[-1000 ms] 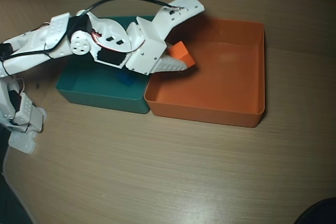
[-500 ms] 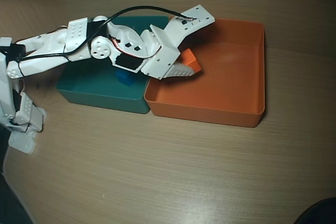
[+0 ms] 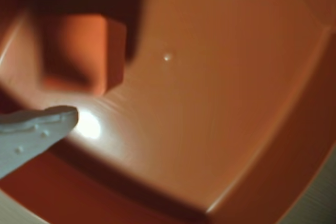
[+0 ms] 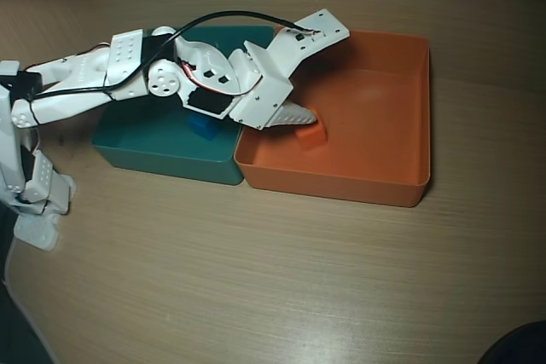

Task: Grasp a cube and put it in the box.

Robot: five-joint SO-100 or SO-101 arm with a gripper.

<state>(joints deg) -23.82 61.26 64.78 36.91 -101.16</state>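
The small orange cube [image 4: 310, 135] lies on the floor of the orange box [image 4: 384, 138], near its left wall in the overhead view. My gripper [image 4: 310, 106] hovers just above it, open, with nothing between its fingers. The wrist view shows the cube [image 3: 84, 51] blurred at upper left, clear of my white fingertip [image 3: 55, 119], which enters from the lower left. The box floor [image 3: 210, 103] fills the rest of that view. My other finger is hidden in shadow at the top.
A teal box [image 4: 162, 147] stands against the orange box's left side, with a blue cube [image 4: 203, 125] in it, partly under my arm. The arm's base [image 4: 26, 185] stands at the left edge. Bare wooden table [image 4: 281, 279] lies in front.
The cube has left my gripper and dropped onto the floor of the orange box. My arm has stayed nearly still over the last half second, after reaching right.
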